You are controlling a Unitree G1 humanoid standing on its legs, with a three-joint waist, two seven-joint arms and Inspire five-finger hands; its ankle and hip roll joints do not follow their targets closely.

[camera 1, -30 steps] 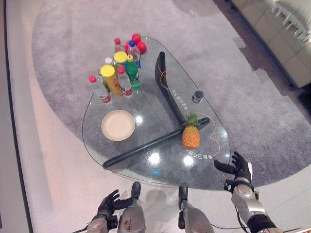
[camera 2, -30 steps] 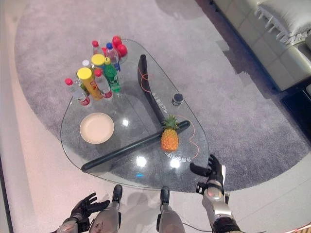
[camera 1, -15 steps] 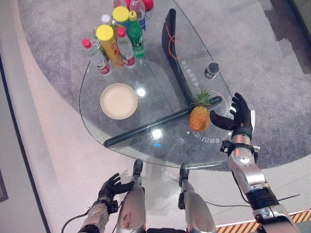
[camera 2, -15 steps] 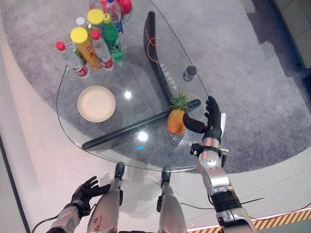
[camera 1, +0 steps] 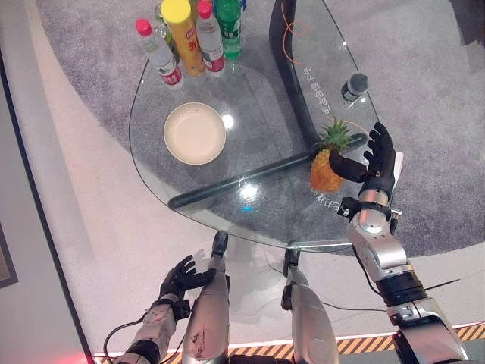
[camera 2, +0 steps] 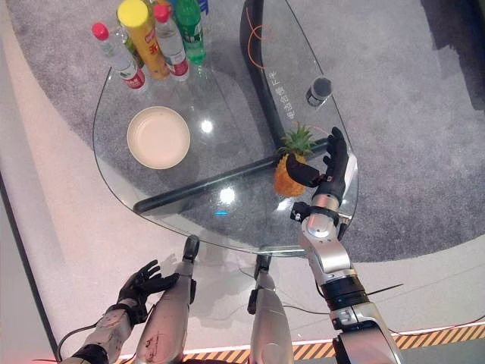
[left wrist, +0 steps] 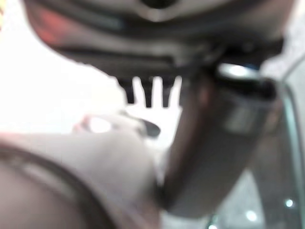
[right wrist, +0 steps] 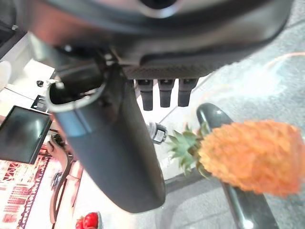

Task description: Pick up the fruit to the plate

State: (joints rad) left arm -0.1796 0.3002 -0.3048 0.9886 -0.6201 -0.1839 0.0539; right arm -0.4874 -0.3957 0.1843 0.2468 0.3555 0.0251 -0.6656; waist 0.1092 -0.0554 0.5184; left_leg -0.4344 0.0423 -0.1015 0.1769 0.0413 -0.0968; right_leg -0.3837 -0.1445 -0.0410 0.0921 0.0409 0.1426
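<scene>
An orange pineapple (camera 1: 323, 171) with green leaves stands on the glass table (camera 1: 250, 98) near its right edge. My right hand (camera 1: 380, 162) is just right of it, open, fingers straight and thumb stretched toward the fruit's top. In the right wrist view the pineapple (right wrist: 252, 155) lies past the thumb (right wrist: 112, 148), with a gap between them. The empty cream plate (camera 1: 195, 133) sits on the table's left half. My left hand (camera 1: 179, 276) hangs low below the table's near edge, fingers relaxed and holding nothing.
Several bottles (camera 1: 191, 42) cluster at the table's far left. A small dark cup (camera 1: 354, 82) stands beyond the pineapple. A dark frame (camera 1: 242, 184) runs under the glass. A grey rug (camera 1: 439, 114) lies around the table.
The camera has moved closer over the table. My right hand has risen from the table's near edge to beside the pineapple, its thumb now reaching toward it. The pineapple stays put.
</scene>
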